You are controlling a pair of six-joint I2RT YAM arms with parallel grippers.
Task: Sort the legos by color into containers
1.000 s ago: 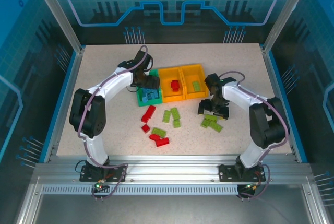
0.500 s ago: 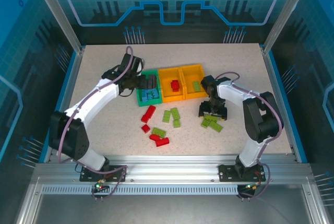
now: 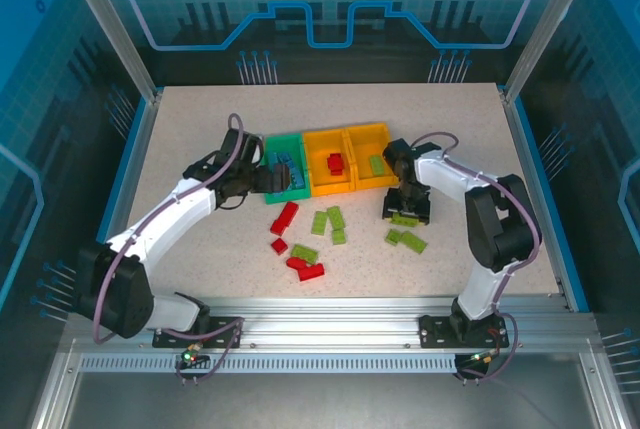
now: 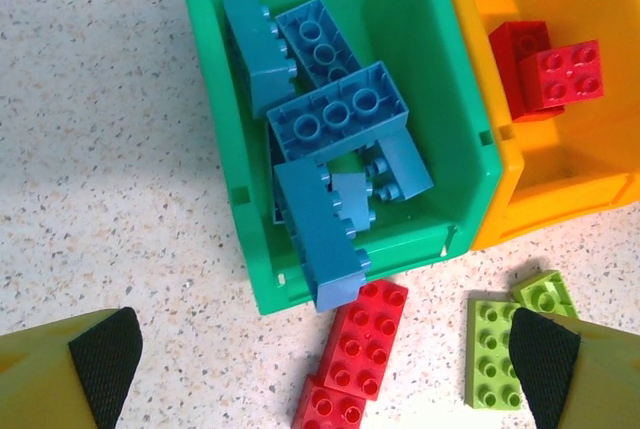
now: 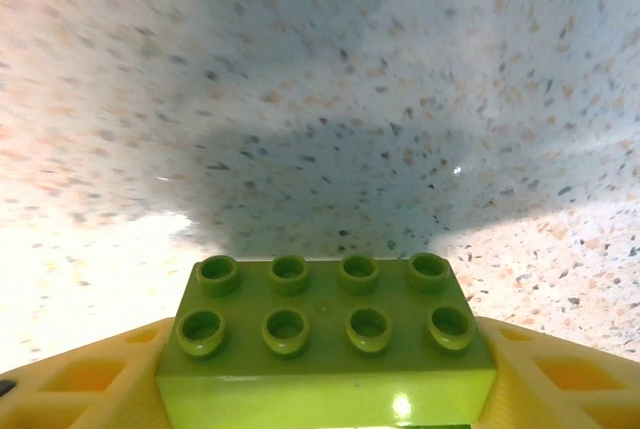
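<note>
We show a pale speckled desk (image 3: 200, 119). On it three joined containers stand in a row: a green bin (image 3: 296, 141) and two orange bins (image 3: 325, 135). Before them lie loose red bricks (image 3: 285, 217) and lime-green bricks (image 3: 328, 221), scattered in small clusters.

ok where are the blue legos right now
Piled in the green bin, the leftmost of the row in the top view, the blue legos lie beside the orange-yellow bin holding red legos.
</note>
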